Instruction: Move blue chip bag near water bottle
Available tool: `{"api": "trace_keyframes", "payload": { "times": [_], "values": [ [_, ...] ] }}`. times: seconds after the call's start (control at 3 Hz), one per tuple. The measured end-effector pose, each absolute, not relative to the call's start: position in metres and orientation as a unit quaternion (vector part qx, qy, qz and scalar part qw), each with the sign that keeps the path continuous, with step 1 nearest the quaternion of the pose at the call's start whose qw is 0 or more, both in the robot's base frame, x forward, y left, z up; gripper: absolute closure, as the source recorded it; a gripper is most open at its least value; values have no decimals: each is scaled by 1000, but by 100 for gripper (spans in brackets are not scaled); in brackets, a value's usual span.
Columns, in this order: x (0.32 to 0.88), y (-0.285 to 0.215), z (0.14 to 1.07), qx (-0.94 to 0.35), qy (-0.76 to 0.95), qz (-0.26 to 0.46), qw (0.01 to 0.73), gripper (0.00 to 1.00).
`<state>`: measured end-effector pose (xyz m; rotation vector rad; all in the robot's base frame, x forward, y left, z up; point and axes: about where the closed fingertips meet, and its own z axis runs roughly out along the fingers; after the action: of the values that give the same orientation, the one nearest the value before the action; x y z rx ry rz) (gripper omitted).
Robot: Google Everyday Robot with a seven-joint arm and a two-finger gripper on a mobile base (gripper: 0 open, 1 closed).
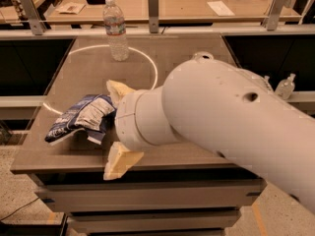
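The blue chip bag (78,118) lies crumpled on the left part of the grey table (187,53), near its front edge. The water bottle (115,29) stands upright at the table's far side, well behind the bag. My gripper (111,130) is at the bag's right end, open wide. One cream finger (118,90) is behind the bag's right end and the other finger (117,162) hangs over the table's front edge. The bag's right end sits between them. My large white arm (231,127) hides the table's right half.
A white ring (147,63) is marked on the tabletop around the bottle. A small clear pump bottle (285,86) stands at the right, beyond the arm. A metal rail with posts (153,5) runs behind the table, and a wooden table with papers (221,8) lies beyond it.
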<state>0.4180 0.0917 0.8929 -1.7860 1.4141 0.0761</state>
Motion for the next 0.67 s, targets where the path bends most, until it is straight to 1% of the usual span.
{"api": "trace_keyframes", "payload": {
  "times": [0.67],
  "values": [
    [445,117,871,-705,564,41,428,0]
  ]
}}
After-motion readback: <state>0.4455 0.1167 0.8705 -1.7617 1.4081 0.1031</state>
